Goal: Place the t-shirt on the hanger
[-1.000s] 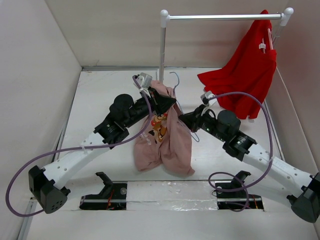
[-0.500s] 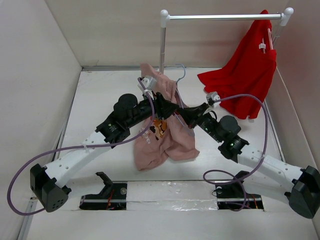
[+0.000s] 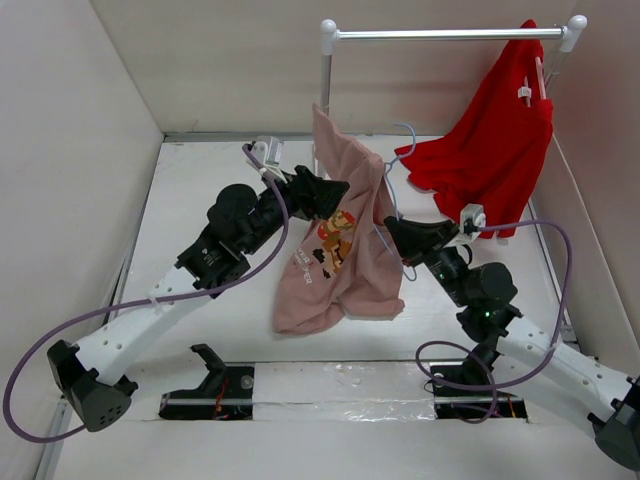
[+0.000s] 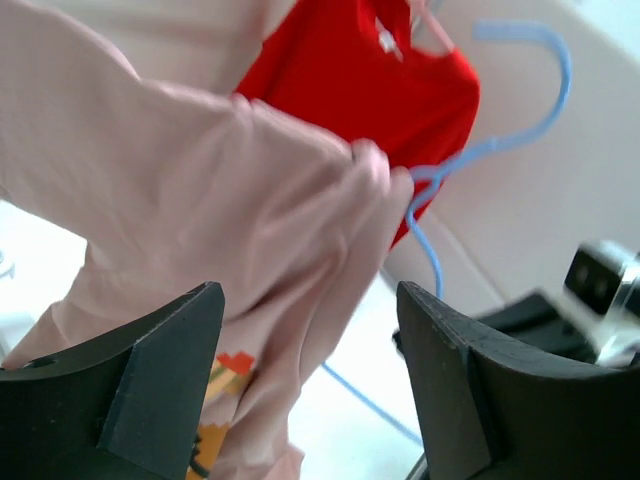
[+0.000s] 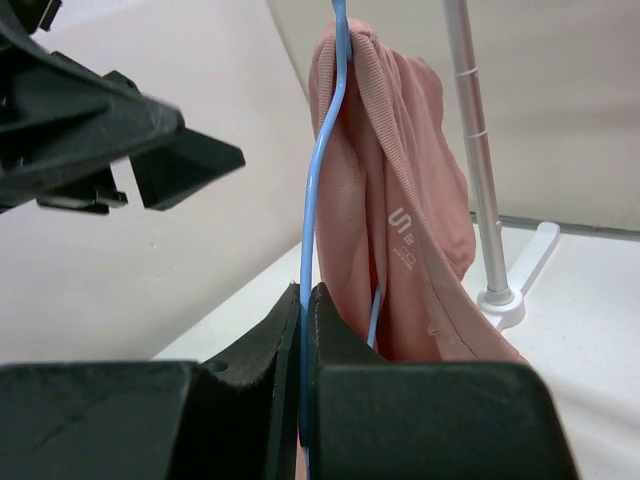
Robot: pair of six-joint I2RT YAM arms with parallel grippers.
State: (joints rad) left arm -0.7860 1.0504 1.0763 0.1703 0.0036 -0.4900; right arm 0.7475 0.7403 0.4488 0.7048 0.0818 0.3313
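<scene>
- White walls box in a white surface [image 3: 200, 200], with a clothes rail [image 3: 450, 34] at the back and a red garment [image 3: 490, 150] hanging off its right end.
- The t-shirt [image 3: 345, 250] is up in the air between the two arms. It is bunched over the top of the hanger [image 5: 306, 250] and falls in one long fold, print facing the left arm. I cannot tell whether its hem touches the surface.
- The right end effector [image 3: 398, 230] is clenched on the hanger's thin wire low down, and the whole load hangs from that pinch.
- The left end effector [image 3: 338, 190] stands spread wide just beside the cloth, gripping nothing.
- To my eye the shirt is only draped, not seated on both shoulders of the hanger.
- The left arm would do well to take the loose shoulder or collar edge, not the thick middle of the fold, and draw it sideways over the bare end of the wire.
- A slow, level pull looks best, since a downward tug could twist the wire in the right pinch or drag the shirt off.
- The hook sits near the red garment, so it needs room.
</scene>
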